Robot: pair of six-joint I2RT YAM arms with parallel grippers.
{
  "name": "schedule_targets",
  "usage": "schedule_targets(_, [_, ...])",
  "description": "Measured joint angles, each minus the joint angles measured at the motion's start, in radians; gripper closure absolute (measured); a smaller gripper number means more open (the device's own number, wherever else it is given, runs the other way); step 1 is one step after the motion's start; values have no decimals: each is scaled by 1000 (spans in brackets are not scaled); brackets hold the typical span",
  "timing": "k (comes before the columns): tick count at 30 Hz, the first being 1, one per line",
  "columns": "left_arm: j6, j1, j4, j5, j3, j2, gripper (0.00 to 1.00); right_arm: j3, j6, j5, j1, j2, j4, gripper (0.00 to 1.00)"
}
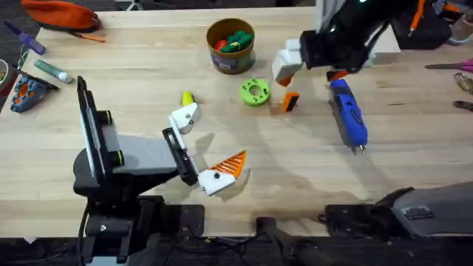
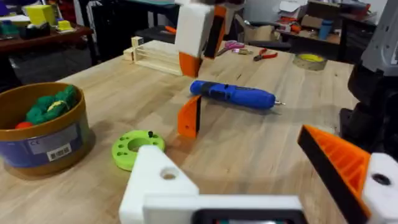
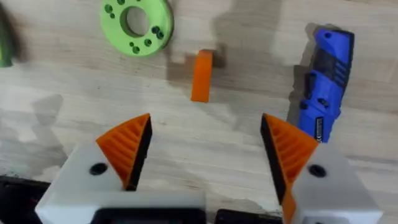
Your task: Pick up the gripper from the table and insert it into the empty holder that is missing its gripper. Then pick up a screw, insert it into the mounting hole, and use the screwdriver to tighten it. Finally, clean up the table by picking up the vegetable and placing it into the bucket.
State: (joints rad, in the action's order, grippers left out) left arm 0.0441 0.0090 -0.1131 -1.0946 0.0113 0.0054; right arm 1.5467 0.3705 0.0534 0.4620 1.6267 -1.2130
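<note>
- The small orange ribbed gripper (image 3: 201, 76) is seen on the wooden table (image 1: 414, 170), just beyond the right gripper (image 3: 205, 152), whose jaws are spread wide and hold nothing
- The blue pen-shaped screwdriver (image 1: 348, 113) lies right of it
- The left gripper (image 1: 198, 148) is open; one white holder (image 2: 163, 180) lacks its pad

A green ring-shaped disc (image 1: 255, 91) lies flat on the wooden table (image 1: 310, 185). An orange pouch (image 1: 63, 13) rests at the far left corner. Pink-handled scissors (image 1: 452, 66) lie at the right edge.
</note>
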Motion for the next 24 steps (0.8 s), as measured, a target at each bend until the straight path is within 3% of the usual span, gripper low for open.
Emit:
schedule_targets(11, [0, 0, 0, 0, 0, 0, 15, 1, -53, 29, 9, 93, -3, 10])
schedule_targets(24, [0, 0, 0, 0, 0, 0, 15, -52, -25, 36, 9, 126, 117, 12])
